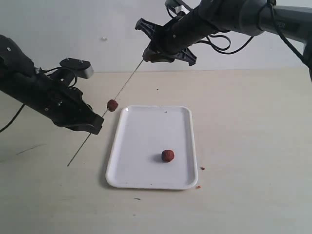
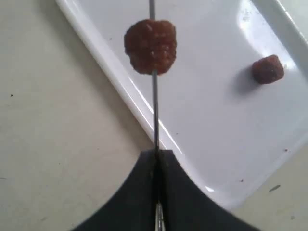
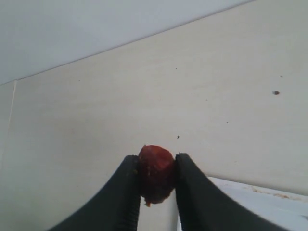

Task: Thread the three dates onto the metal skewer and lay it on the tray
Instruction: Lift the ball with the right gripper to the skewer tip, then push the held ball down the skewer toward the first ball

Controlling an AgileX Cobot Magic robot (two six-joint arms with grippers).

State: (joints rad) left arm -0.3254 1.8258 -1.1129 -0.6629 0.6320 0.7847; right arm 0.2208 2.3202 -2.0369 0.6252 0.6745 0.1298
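The metal skewer (image 1: pixel 126 80) is clamped in the left hand (image 2: pixel 156 154) with 1 date (image 1: pixel 112 105) threaded just beyond it, a 2nd date (image 3: pixel 155 175) is gripped by the right hand (image 3: pixel 156 166) at the skewer's far end, and a 3rd date (image 1: pixel 167 155) is seen on the tray (image 1: pixel 146 126) beside the left hand.

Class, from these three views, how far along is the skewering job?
Done: one date sits threaded on the metal skewer. In hand: the left gripper clamps the skewer while the right gripper holds a second date at its upper end. Left: the third date lies loose on the tray, and the skewer must then be laid there.
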